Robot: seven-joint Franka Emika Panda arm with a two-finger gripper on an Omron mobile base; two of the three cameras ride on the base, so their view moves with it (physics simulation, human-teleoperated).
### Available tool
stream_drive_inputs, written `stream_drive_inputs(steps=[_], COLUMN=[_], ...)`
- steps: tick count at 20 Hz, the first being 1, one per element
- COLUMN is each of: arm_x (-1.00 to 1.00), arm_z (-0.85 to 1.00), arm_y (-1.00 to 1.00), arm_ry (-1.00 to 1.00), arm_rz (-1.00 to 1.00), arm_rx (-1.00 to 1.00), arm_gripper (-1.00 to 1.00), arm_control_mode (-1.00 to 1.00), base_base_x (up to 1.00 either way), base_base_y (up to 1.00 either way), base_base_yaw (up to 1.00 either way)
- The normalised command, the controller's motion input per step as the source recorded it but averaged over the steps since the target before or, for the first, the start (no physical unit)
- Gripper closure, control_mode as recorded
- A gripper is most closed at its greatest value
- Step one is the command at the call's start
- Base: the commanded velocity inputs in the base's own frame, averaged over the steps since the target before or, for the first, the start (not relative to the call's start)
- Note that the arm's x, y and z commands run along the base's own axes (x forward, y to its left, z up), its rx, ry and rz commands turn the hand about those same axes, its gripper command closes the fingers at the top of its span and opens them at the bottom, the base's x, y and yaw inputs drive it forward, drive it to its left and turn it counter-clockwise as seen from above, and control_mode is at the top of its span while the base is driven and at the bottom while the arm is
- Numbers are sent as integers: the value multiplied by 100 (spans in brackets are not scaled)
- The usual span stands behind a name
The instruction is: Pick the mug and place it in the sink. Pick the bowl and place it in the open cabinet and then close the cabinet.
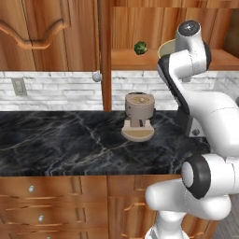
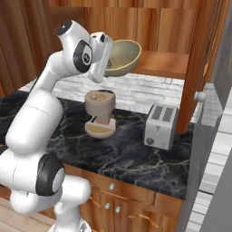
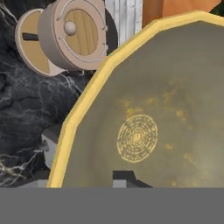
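Left base view: the white arm reaches up toward the open wooden cabinet (image 1: pixel 56 28). The bowl (image 1: pixel 166 47) peeks out behind the arm's upper joint, at shelf height, near a small green ball (image 1: pixel 140 47) on the shelf. A beige coffee machine (image 1: pixel 139 116) stands on the black marble tabletop (image 1: pixel 56 140).

Right base view: the claw (image 2: pixel 108 56) holds the bowl by its rim, tilted, in the air just before the cabinet shelf (image 2: pixel 165 63). A toaster (image 2: pixel 161 125) sits below.

Hand view: the bowl's olive inside is close up, and one dark fingertip (image 3: pixel 124 177) lies against it, so the claw is pinching the bowl.

Judging by this, the bowl is lifted but not yet shelved, and closing the cabinet remains.
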Motion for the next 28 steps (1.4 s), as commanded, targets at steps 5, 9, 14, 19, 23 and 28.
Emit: stream_drive_inputs(steps=[5,9,14,19,23,28], arm_x=[51,23,11,3,5,7], arm_z=[2,18,0,0,0,0], arm_y=[-19,-6,-1,0,0,0], arm_ry=[0,-15,-3,0,0,0], arm_rz=[1,0,1,2,1,1], arm_rx=[5,8,0,0,0,0], arm_gripper=[100,100,100,100,100,-100], arm_control_mode=[-100,-100,-100,-100,-100,-100], base_base_x=[0,0,0,0,0,0], base_base_y=[0,0,0,0,0,0], base_base_yaw=[0,0,0,0,0,0])
